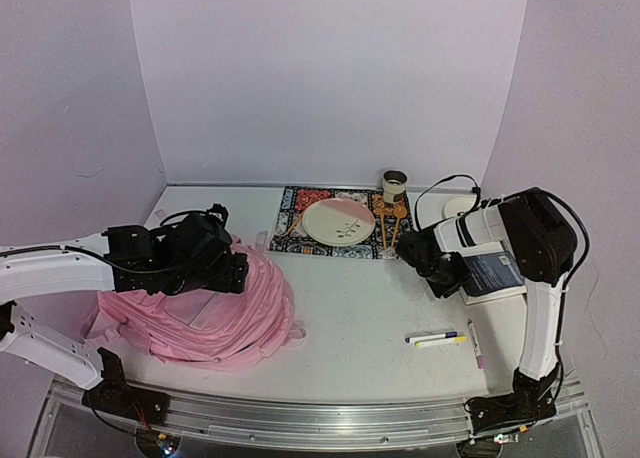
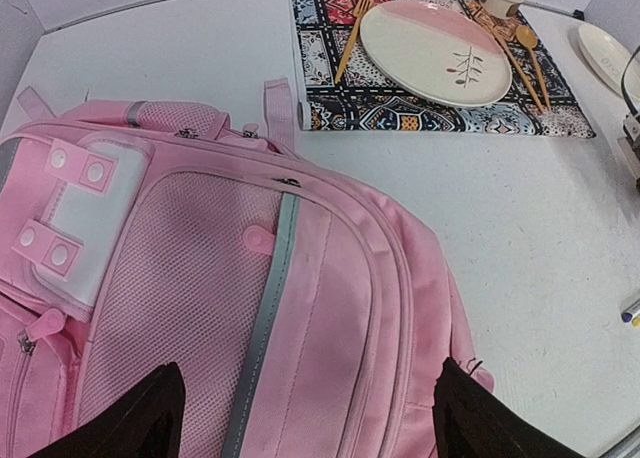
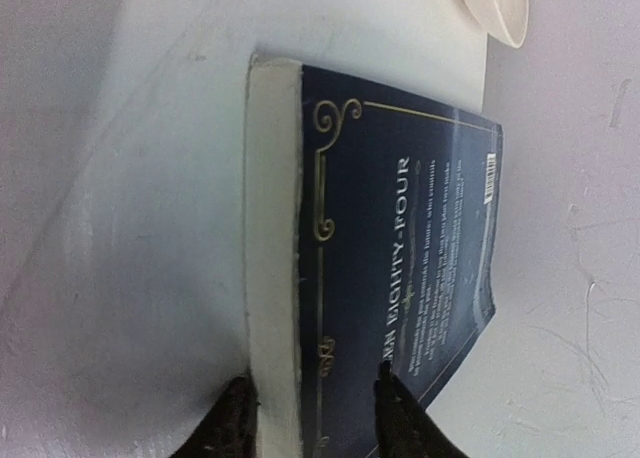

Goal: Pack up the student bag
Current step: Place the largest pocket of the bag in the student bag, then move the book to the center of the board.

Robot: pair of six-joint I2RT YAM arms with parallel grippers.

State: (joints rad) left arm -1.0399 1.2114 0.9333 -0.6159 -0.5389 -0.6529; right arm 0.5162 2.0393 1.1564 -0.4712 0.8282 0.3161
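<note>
The pink student bag [image 1: 235, 313] lies flat on the table's left side, its front with a mesh pocket and a white patch facing up in the left wrist view [image 2: 330, 278]. My left gripper [image 1: 228, 266] hovers just above it, open wide, with its fingers either side of the front panel [image 2: 310, 428] and nothing between them. My right gripper [image 1: 448, 266] is partly open at a dark blue paperback book [image 1: 492, 271] at the table's right side. In the right wrist view the fingers stand apart over the book's edge and cover.
A patterned placemat [image 1: 295, 233] at the back holds a plate [image 1: 338, 221] and wooden cutlery [image 1: 390, 233], with a cup [image 1: 394, 186] and a white saucer [image 1: 458, 206] behind. Two markers [image 1: 436, 338] and a pink pen [image 1: 474, 343] lie front right.
</note>
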